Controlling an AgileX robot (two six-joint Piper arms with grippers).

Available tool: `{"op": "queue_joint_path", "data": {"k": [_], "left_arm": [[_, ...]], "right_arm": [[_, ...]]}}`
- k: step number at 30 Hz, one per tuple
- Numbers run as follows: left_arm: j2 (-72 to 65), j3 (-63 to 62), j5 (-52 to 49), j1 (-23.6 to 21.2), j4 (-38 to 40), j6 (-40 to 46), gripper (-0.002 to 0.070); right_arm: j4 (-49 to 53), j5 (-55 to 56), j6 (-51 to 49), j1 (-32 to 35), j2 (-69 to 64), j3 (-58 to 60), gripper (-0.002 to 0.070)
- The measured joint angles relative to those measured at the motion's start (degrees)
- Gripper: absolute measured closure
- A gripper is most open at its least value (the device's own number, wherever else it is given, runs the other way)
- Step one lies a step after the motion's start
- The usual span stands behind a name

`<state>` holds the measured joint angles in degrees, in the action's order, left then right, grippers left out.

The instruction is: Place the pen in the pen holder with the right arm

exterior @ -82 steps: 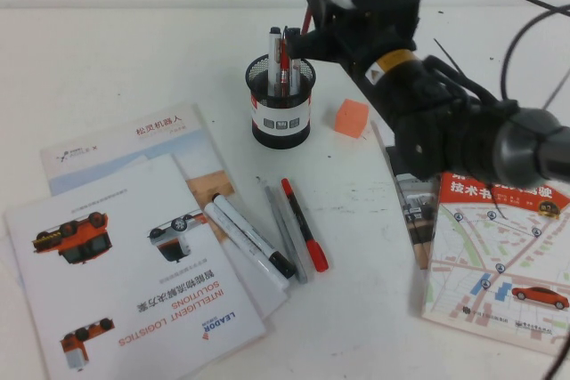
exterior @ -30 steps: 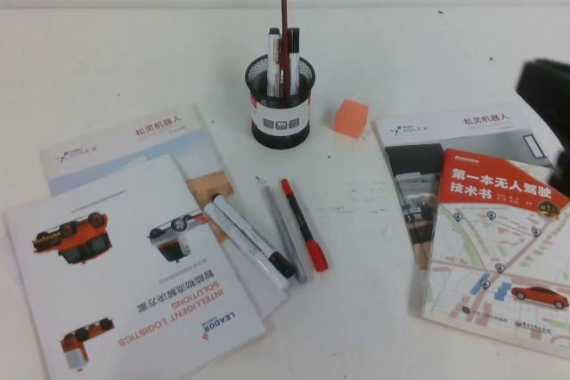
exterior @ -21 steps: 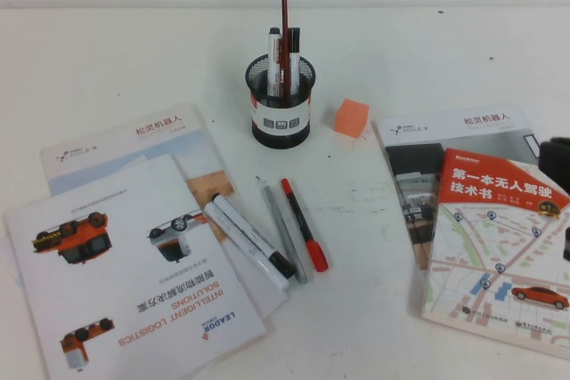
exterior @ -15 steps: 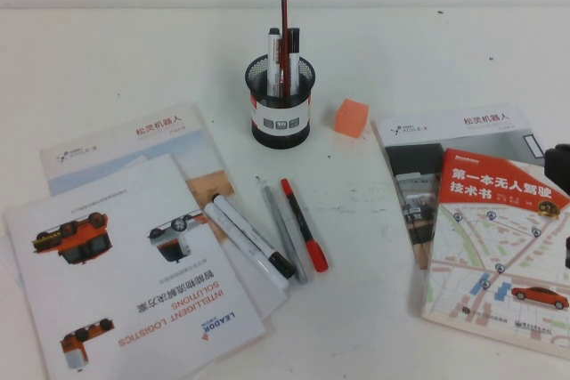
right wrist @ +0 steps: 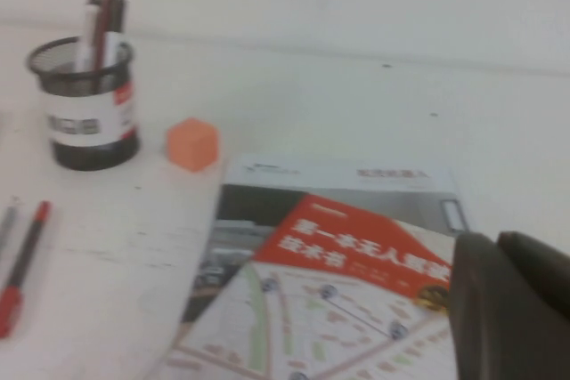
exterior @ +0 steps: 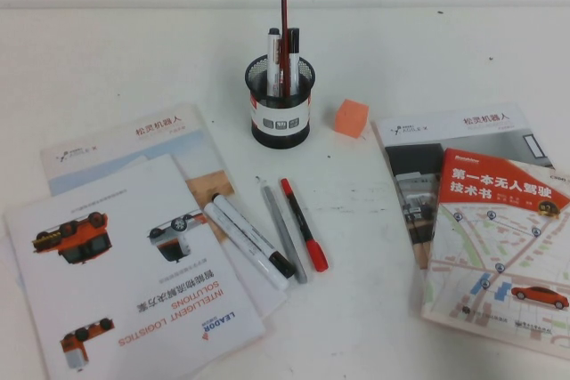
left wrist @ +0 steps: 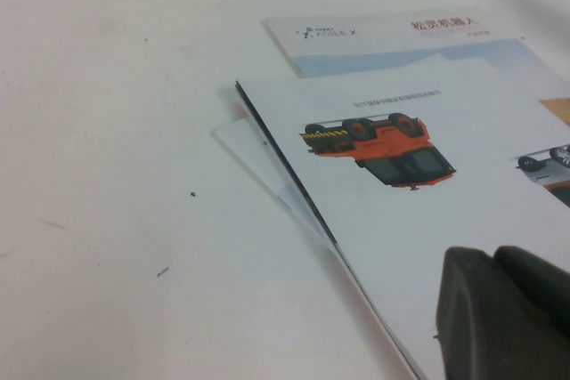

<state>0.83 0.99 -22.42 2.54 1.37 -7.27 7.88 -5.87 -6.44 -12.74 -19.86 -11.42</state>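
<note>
The thin dark red-brown pen (exterior: 284,28) stands upright in the black wire-mesh pen holder (exterior: 281,117), rising above the other pens there. It also shows in the right wrist view (right wrist: 102,6), inside the holder (right wrist: 85,122). My right gripper (right wrist: 497,246) is shut and empty, in the air short of the red booklet, far from the holder. It is out of the high view. My left gripper (left wrist: 494,260) is shut and empty on the near side of the brochure with the orange truck, and shows only in its wrist view.
An orange cube (exterior: 351,118) sits right of the holder. A red marker (exterior: 305,237), a grey pen (exterior: 283,233) and two white markers (exterior: 249,242) lie in front. Brochures (exterior: 125,264) lie at the left, booklets (exterior: 499,238) at the right.
The right arm, earlier above the holder with the pen, has let go and drawn back to the right, out of the high view. The pen stays in the holder.
</note>
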Motion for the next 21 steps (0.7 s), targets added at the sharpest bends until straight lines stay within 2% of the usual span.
{"op": "queue_joint_path", "data": {"k": [9, 21], "left_arm": [[0.0, 0.0, 0.0, 0.0, 0.0, 0.0, 0.0678], [0.0, 0.0, 0.0, 0.0, 0.0, 0.0, 0.0678]], "right_arm": [[-1.36, -1.14, 0.0, 8.31, 18.41, 12.12, 0.0695], [-1.82, -10.78, 0.0, 9.02, 19.63, 12.87, 0.0695]]}}
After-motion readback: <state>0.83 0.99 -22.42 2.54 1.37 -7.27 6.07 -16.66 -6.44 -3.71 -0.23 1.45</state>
